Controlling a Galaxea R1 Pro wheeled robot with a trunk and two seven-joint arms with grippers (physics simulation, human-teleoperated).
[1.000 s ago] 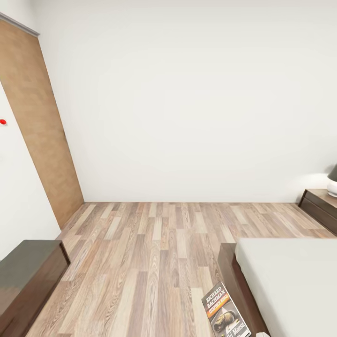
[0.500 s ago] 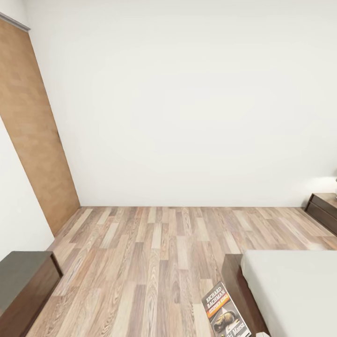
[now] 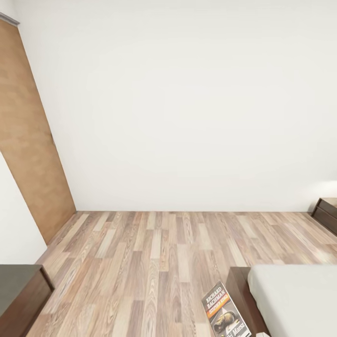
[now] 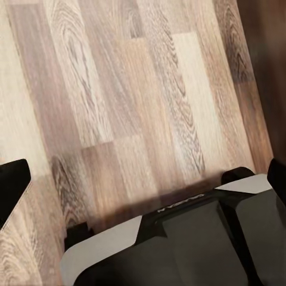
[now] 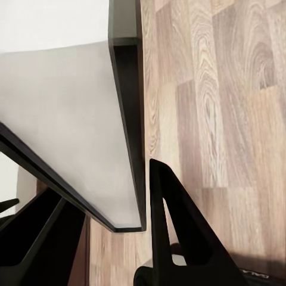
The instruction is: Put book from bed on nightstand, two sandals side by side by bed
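- dark paperback book with white lettering and an orange band (image 3: 225,312) is held upright low in the head view, beside the dark-framed grey-white bed (image 3: 299,299);
- right gripper's black fingers (image 5: 179,238) clamp that book edge-on above brown plank floor (image 3: 154,252);
- left gripper (image 4: 143,179) has fingers spread apart, holding nothing;
- dark brown cabinet (image 3: 21,295) stands at the left edge.

Matt wood-plank floor (image 3: 154,262); dark wooden bed (image 3: 239,285) frame under smooth pale mattress; glossy-looking paperback book (image 3: 225,312), though partly cropped.
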